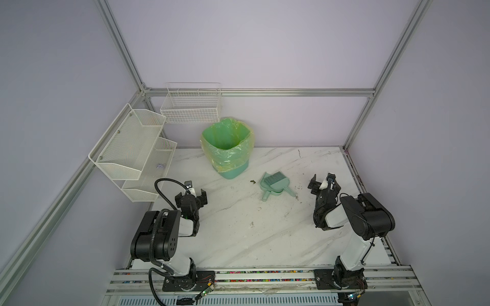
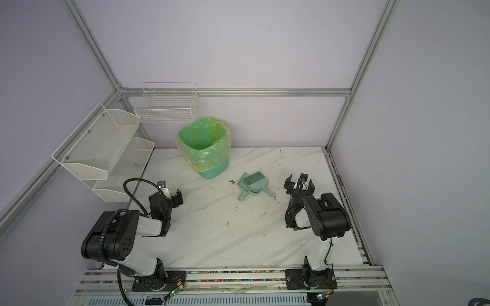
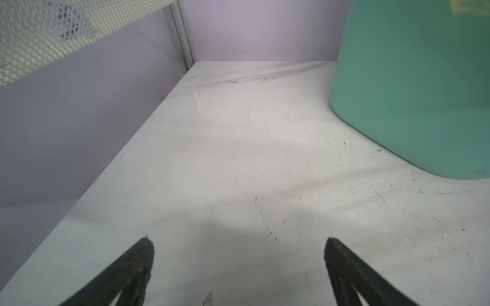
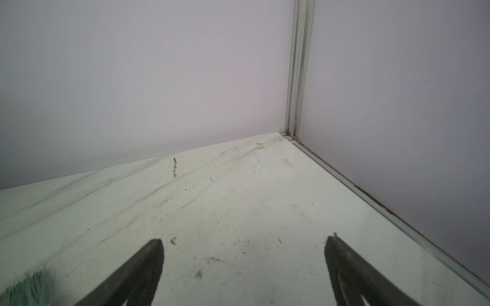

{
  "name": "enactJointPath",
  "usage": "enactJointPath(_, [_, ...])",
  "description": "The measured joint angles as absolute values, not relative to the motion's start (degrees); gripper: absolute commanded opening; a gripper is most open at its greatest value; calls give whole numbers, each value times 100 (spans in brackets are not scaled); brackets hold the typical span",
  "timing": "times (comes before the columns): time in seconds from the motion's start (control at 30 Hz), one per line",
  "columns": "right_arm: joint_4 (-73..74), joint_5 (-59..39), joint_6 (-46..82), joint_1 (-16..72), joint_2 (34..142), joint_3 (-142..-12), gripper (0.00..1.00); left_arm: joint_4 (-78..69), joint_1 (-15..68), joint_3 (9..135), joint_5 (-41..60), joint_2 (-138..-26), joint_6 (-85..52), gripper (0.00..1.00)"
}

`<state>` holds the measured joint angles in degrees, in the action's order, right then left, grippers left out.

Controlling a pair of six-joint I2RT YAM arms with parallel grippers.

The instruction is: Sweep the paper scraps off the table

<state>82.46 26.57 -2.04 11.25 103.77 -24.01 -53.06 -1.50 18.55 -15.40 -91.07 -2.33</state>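
L fingers (image 3: 132,267) + R fingers (image 4: 144,265) wide open, holding nothing; brush (image 1: 275,178) lies in dustpan (image 1: 262,182) on table (image 1: 238,238), nearer R.

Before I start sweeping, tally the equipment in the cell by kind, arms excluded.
Mint-green plastic bin with yellowish liner: 1
Mint-green plastic dustpan: 1
Mint-green bristle hand brush: 1
White wire wall basket: 1
White mesh tiered wall shelf: 1
Total: 5
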Motion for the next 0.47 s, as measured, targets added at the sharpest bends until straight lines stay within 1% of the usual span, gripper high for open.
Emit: enactJointPath(0.47, [8241, 2648, -204, 1122, 10377, -2403, 97, -5306, -154, 1855, -1332, -9105, -239, 100])
